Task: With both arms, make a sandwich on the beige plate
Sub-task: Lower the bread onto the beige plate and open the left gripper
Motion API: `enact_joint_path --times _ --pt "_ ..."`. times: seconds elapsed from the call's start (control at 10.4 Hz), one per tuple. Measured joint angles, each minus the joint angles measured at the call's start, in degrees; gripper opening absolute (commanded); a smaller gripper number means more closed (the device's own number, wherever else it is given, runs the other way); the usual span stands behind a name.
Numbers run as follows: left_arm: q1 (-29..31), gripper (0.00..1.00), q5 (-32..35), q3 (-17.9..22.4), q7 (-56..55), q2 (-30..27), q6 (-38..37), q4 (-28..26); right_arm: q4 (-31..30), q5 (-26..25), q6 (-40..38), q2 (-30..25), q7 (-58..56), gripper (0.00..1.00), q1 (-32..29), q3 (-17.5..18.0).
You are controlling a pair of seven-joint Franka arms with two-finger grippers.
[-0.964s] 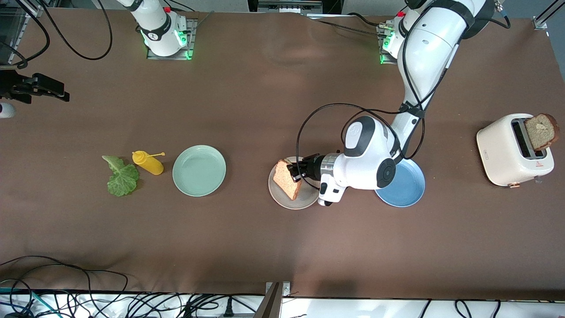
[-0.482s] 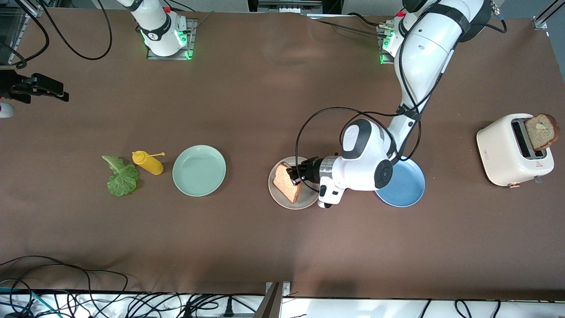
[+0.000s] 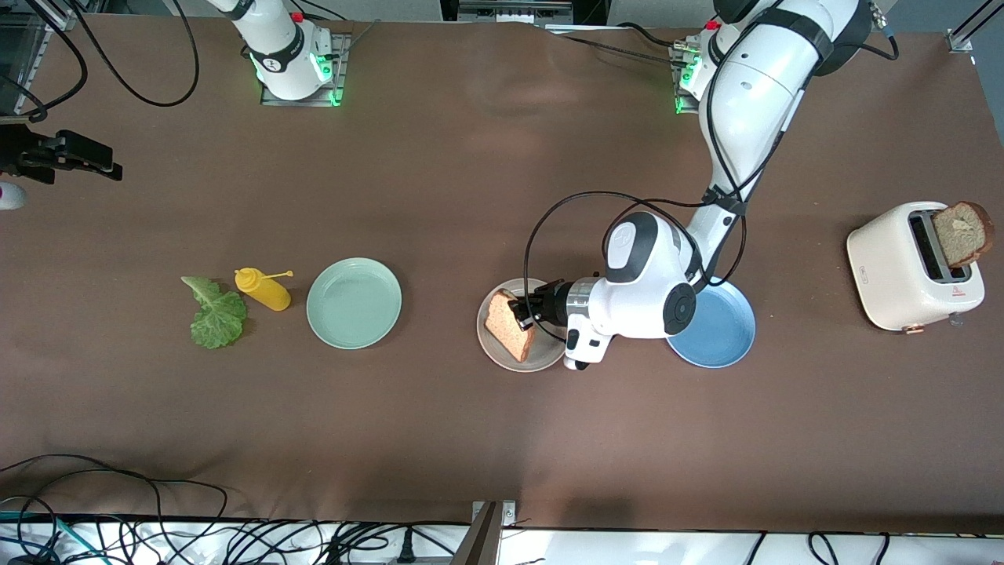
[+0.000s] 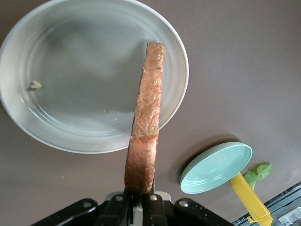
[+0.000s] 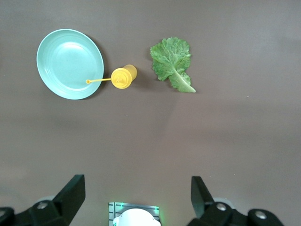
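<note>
The left gripper (image 3: 521,316) is clamped on a bread slice (image 3: 508,326), held on edge over the beige plate (image 3: 541,359) mid-table. The right gripper (image 5: 136,193) waits, fingers spread wide, empty. No writing is legible.

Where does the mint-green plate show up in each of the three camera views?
Front view: the mint-green plate lies flat on the table, toward the right arm's end, beside the yellow mustard bottle.
Left wrist view: it appears to the lower right of the held bread slice, touching the bottle.
Right wrist view: it sits beside the bottle.
Shared landmark: the yellow mustard bottle.
</note>
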Motion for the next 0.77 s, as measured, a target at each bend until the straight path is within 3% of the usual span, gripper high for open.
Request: enact_joint_path --times 0.1,0.19,0.48,0.77 --pt "0.1 0.26 0.0 0.2 0.0 0.0 0.0 0.0 0.0 0.0 0.0 0.0 0.0 1.00 0.0 0.0" --pt "0.1 0.54 0.0 0.3 0.0 0.1 0.0 0.0 0.0 0.0 0.0 0.0 0.0 1.00 0.0 0.0" --pt "0.1 0.99 0.0 0.9 0.0 0.3 -0.6 0.0 0.0 0.0 0.0 0.0 0.0 1.00 0.0 0.0" --pt "0.1 1.00 1.8 1.5 0.1 0.5 -2.1 0.0 0.0 0.0 0.0 0.0 0.0 1.00 0.0 0.0"
